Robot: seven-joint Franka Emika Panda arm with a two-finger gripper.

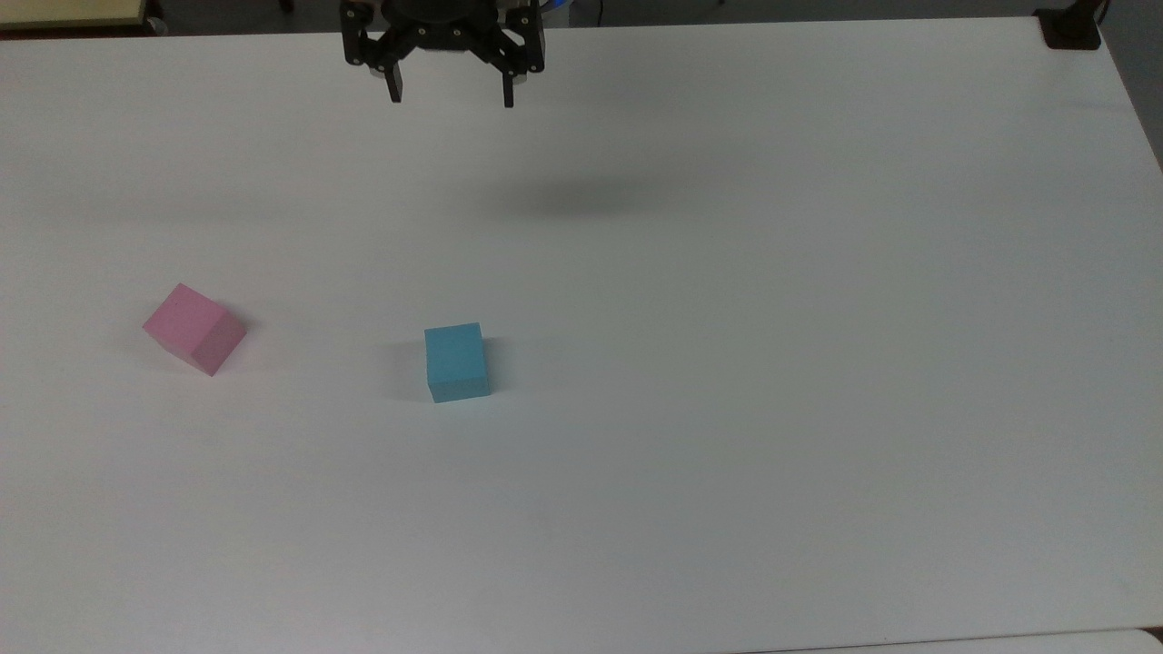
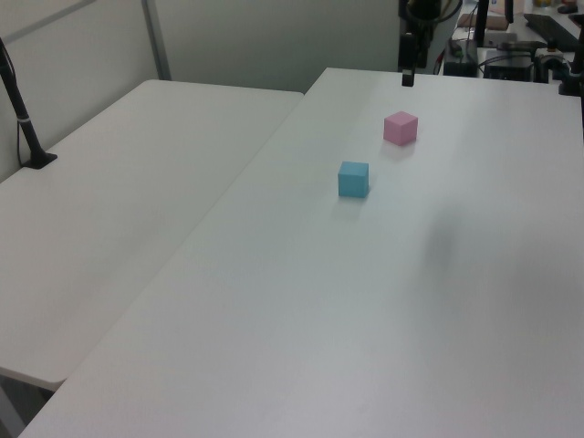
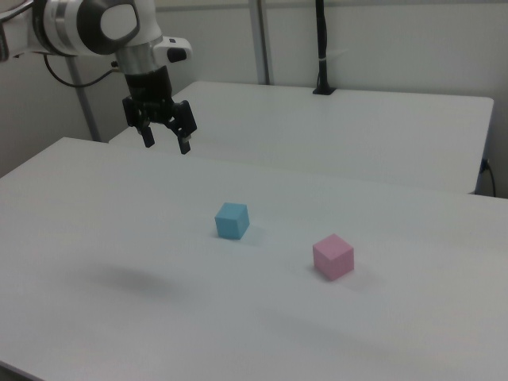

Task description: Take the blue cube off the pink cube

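The end effector (image 1: 451, 94) hangs raised, fingers spread, empty.

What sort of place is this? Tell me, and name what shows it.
Probably a robotics lab: a black two-finger gripper on a white robot arm hangs open above a plain white table holding a light-blue cube and a pale-pink cube.
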